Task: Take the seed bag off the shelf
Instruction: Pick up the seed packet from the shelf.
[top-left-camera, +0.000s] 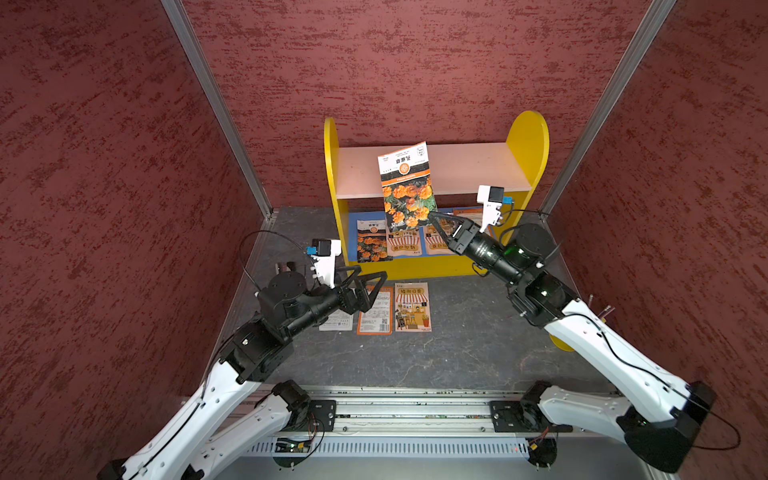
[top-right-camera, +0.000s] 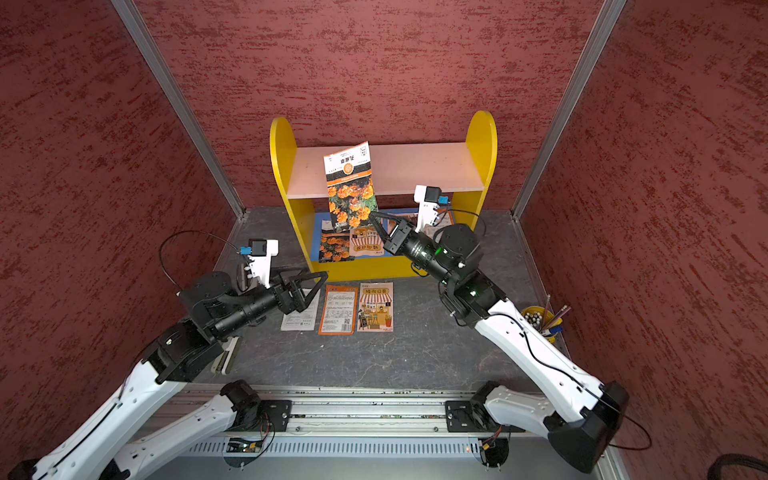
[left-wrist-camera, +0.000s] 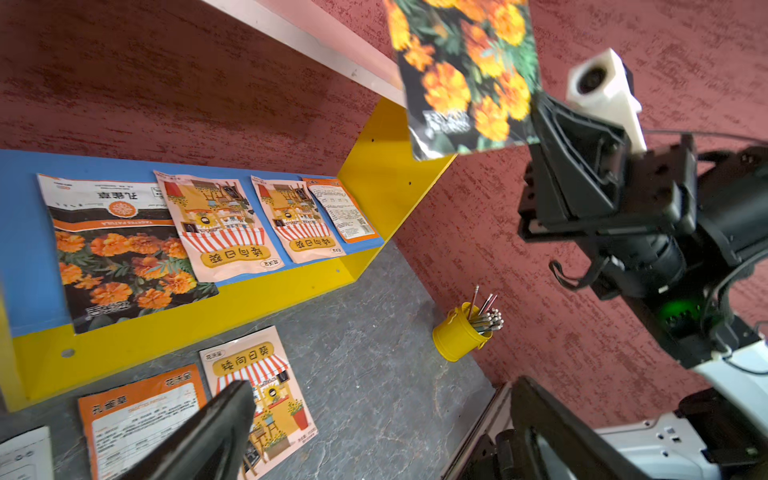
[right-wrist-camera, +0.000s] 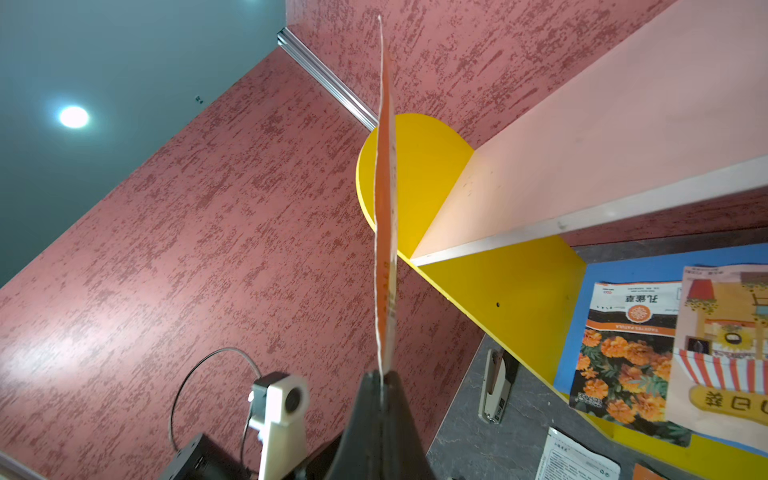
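Observation:
The seed bag, printed with orange marigolds, stands up in the air in front of the shelf's pale pink upper board. My right gripper is shut on its lower corner. The right wrist view shows the bag edge-on, rising from the closed jaws of the right gripper. I cannot tell whether it still touches the board. My left gripper hangs open and empty over the floor in front of the shelf. The held bag also shows in the left wrist view.
Several seed bags lie on the blue lower board. Three more bags lie on the grey floor in front. A yellow bucket of sticks stands by the right wall. A stapler lies left of the shelf.

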